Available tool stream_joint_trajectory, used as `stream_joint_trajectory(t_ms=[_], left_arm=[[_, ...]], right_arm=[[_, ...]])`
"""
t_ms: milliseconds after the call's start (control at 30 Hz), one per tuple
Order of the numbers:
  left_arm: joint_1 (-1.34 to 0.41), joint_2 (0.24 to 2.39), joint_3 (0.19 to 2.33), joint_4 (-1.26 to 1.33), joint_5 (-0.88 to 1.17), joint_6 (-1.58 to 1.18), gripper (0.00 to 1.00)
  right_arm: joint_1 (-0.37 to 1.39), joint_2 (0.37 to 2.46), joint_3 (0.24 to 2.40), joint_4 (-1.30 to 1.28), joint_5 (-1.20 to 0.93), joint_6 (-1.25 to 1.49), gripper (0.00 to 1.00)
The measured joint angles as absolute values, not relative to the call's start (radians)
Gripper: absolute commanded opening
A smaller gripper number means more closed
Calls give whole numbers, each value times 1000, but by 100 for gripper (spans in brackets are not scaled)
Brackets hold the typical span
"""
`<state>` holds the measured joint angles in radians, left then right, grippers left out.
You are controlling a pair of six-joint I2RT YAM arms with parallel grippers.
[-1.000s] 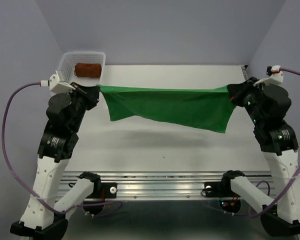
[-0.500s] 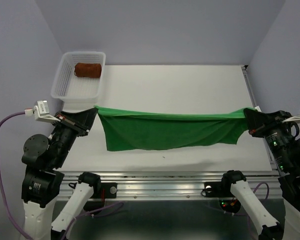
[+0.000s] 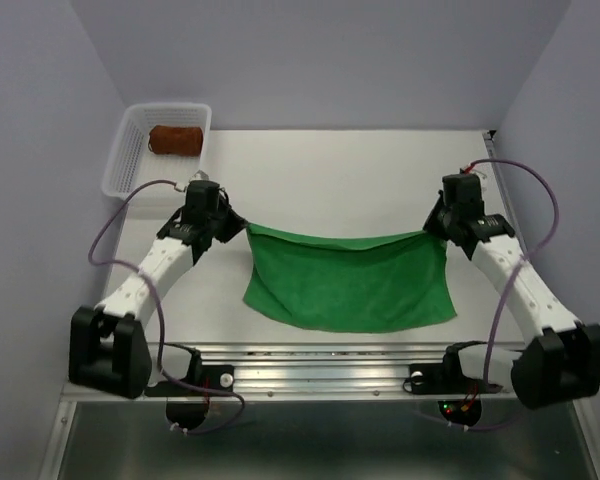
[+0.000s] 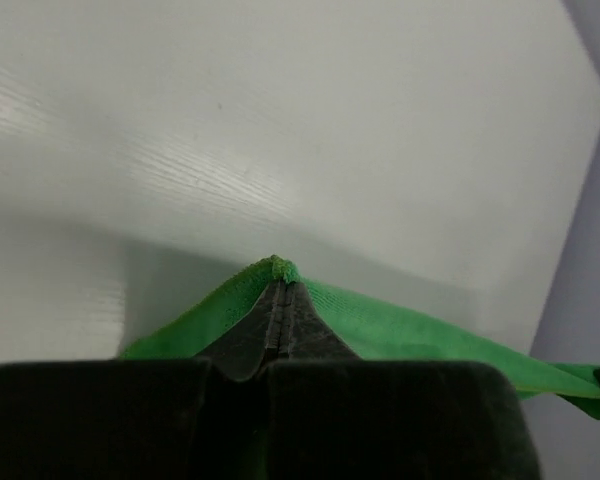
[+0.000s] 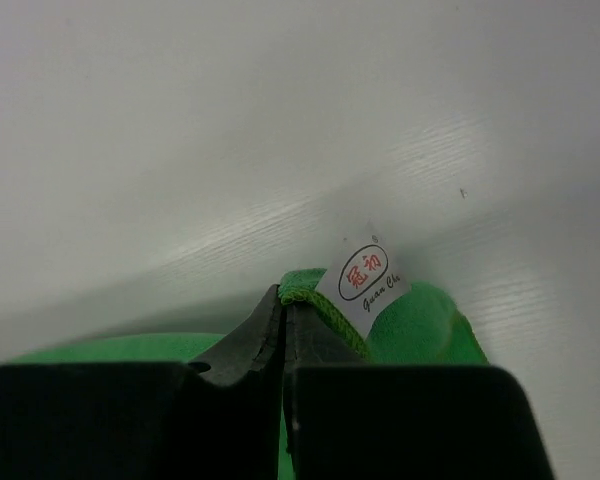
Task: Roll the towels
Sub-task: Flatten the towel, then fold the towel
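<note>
**Left gripper (image 3: 240,226) and right gripper (image 3: 438,231) clamped on green towel (image 3: 350,282)**

Each is pinched tight on a top corner; I see a white label (image 5: 368,276) at the right one. Towel spreads between them, centre frame. Rust-brown towel (image 3: 174,139) lies rolled in the basket (image 3: 127,152), upper left.

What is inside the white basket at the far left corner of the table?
One rolled brown towel lies at the far end of the basket. The rest of its floor looks bare. Anything beneath the roll is covered.
</note>
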<state>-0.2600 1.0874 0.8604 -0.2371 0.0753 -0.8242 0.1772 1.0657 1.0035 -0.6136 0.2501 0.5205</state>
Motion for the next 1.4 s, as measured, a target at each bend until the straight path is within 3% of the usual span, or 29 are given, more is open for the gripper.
stream_joint_trajectory(t_ms=[100,267,567,733,967,1400], left_arm=[[-260,1390,932,-199,67,-818,0],[-251,1823,1256,-181,26,-790,0],[-231,2180,1789,-221,-20,-736,0],[-216,2302,1970,-255,-27,-701,0],[-200,2368,2027,-286,-12,-674,0],[-187,2314,1879,-273,17,-652,0]], right_arm=[[152,1279,1000,-529,253,518,1],[54,1586,1130,-412,202,501,1],[-13,2019,1511,-306,118,414,1],[-34,2103,1640,-298,58,369,1],[-47,2159,1732,-293,-16,339,1],[-47,1992,1460,-290,-49,361,1]])
